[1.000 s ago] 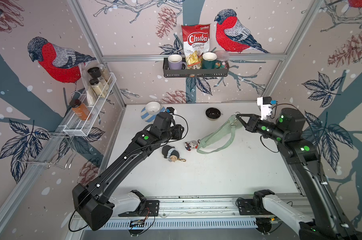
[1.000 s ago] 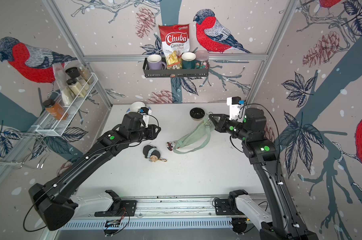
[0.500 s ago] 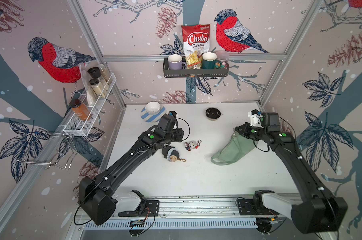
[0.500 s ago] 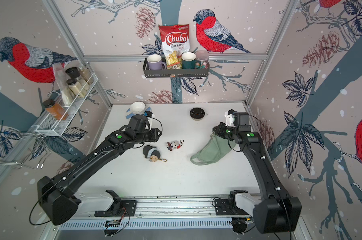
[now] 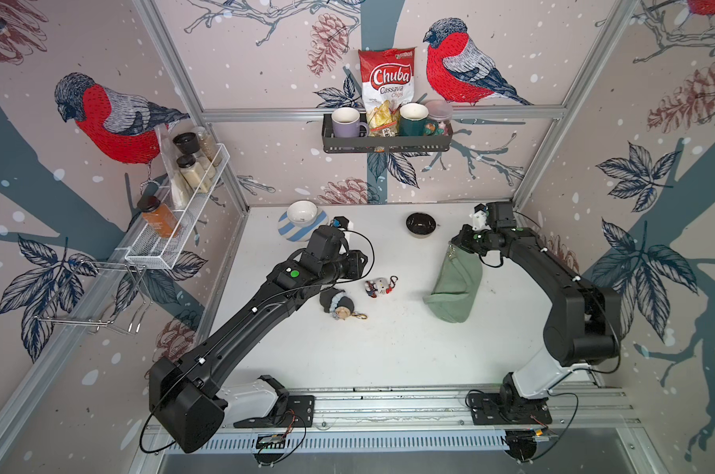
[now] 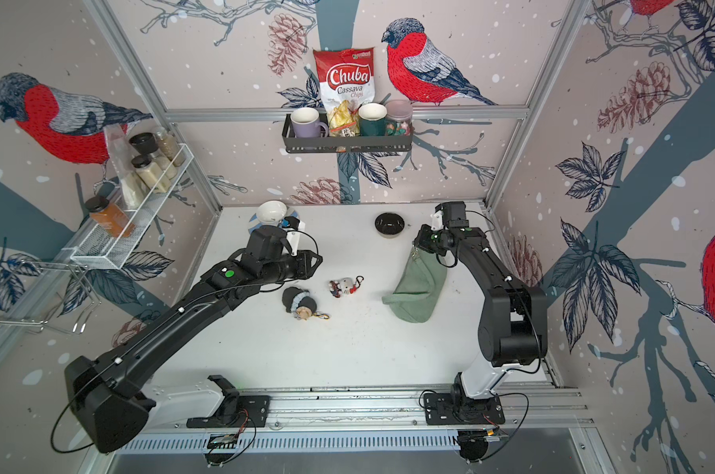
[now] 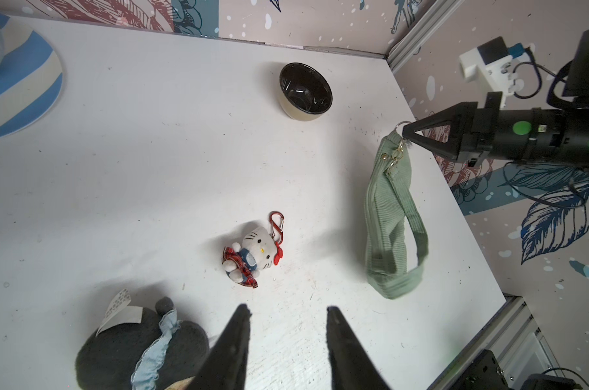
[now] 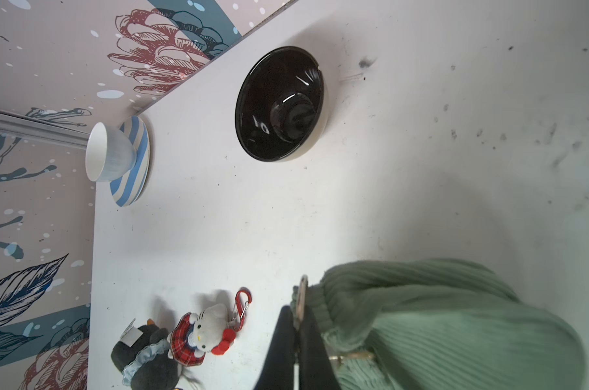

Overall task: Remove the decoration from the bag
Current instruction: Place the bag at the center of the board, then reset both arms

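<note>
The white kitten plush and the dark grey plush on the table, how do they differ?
The white kitten plush, in a red tartan dress, is smaller than the dark grey plush with a pale blue frill. The kitten carries a red carabiner; the grey one a gold clasp. Both lie loose on the white table, apart from the sage-green ribbed fabric bag.

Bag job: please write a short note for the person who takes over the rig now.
Right hand: shut on the metal ring at one end of the bag, which hangs from it.
Left hand: open, empty, above the table near the dark plush.
Kitty charm lies on the table, apart from the bag: removal looks done.
To do: set the bag down, release.
</note>
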Controlling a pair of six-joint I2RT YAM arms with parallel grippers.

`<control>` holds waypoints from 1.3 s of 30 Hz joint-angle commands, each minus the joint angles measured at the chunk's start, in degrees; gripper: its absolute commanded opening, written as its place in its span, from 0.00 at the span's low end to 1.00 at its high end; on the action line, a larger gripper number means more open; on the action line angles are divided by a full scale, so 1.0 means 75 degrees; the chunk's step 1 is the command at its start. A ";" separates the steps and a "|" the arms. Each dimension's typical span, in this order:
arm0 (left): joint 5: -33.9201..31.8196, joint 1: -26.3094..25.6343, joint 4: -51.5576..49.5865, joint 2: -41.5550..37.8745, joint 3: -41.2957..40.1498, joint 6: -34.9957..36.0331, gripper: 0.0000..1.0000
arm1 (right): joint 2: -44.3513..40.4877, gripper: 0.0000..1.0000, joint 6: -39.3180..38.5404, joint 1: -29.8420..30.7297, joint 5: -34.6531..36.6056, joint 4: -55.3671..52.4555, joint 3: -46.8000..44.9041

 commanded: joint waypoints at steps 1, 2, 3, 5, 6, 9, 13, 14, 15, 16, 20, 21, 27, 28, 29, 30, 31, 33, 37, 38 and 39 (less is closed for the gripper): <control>0.0029 0.0006 0.0065 -0.0090 -0.0001 0.0028 0.38 | 0.0444 0.00 0.0363 0.0253 0.0528 0.0055 0.0257; 0.0010 0.0006 0.0070 -0.0099 -0.0001 0.0031 0.38 | 0.0653 0.00 0.0386 0.0328 0.0577 -0.0049 0.0377; 0.0000 0.0006 0.0084 -0.0088 -0.0001 0.0042 0.38 | 0.0818 0.00 0.0423 0.0407 0.0560 -0.0174 0.0519; -0.0013 0.0018 0.0075 -0.0064 -0.0083 0.0037 0.38 | 0.1150 0.00 0.0465 0.0548 0.0486 -0.0464 0.0858; 0.0013 0.0018 0.0098 -0.0043 -0.0171 0.0014 0.38 | 0.1254 0.00 0.0469 0.0635 0.0518 -0.0583 0.0981; 0.0154 0.0018 0.0149 0.0043 -0.0172 -0.0071 0.38 | 0.1364 0.00 0.0596 0.1007 0.0995 -0.0849 0.1172; 0.0239 0.0021 0.0157 0.0024 -0.0090 -0.0127 0.39 | 0.1303 0.06 0.0753 0.1276 0.1227 -0.0900 0.1147; 0.0221 0.0024 0.0108 -0.0030 -0.0084 -0.0111 0.40 | 0.1301 0.13 0.0750 0.1294 0.1236 -0.1052 0.1219; 0.0180 0.0019 0.0068 -0.0075 -0.0083 -0.0087 0.41 | 0.1302 0.17 0.0672 0.1307 0.1297 -0.1269 0.1322; 0.0143 0.0027 0.0022 -0.0120 -0.0085 -0.0056 0.42 | 0.1289 0.23 0.0612 0.1346 0.1563 -0.1499 0.1436; 0.0075 0.0135 -0.0063 -0.0166 0.0390 0.0038 0.47 | 0.0884 0.51 0.0500 0.1560 0.2523 -0.1764 0.1474; -0.0006 0.0170 -0.0097 -0.0177 0.0549 0.0099 0.48 | 0.0753 0.57 0.0493 0.1561 0.2621 -0.1788 0.1440; -0.1667 0.0451 0.0171 -0.0598 0.0638 0.0597 0.75 | -0.0752 1.00 0.0019 0.1437 0.2883 -0.1684 0.0926; -0.2051 0.0534 0.0370 -0.0706 0.0448 0.0681 0.79 | -0.1030 1.00 -0.0081 0.1347 0.2883 -0.1554 0.0712; -0.2395 0.0648 0.0571 -0.0851 0.0229 0.0809 0.83 | -0.1414 1.00 -0.0158 0.1261 0.2874 -0.1375 0.0476; -0.2622 0.0776 0.0842 -0.0973 0.0032 0.0998 0.87 | -0.1684 1.00 -0.0282 0.1172 0.2867 -0.1116 0.0203; -0.2771 0.0911 0.1155 -0.1085 -0.0363 0.1250 0.93 | -0.2051 1.00 -0.0381 0.1082 0.2913 -0.0805 -0.0083; -0.2993 0.1222 0.1829 -0.1217 -0.1088 0.2017 0.96 | -0.2620 1.00 -0.0589 0.0968 0.3208 -0.0113 -0.0724; -0.3822 0.1997 0.3112 -0.1225 -0.2381 0.2477 0.96 | -0.3339 0.99 -0.1196 0.0907 0.4227 0.1458 -0.2108; -0.4257 0.2041 0.3744 -0.1224 -0.2793 0.2746 0.96 | -0.3511 0.98 -0.1437 0.0879 0.4362 0.1770 -0.2425; -0.4783 0.2061 0.4421 -0.1204 -0.3259 0.3015 0.96 | -0.3682 0.97 -0.1642 0.0829 0.4667 0.2058 -0.2729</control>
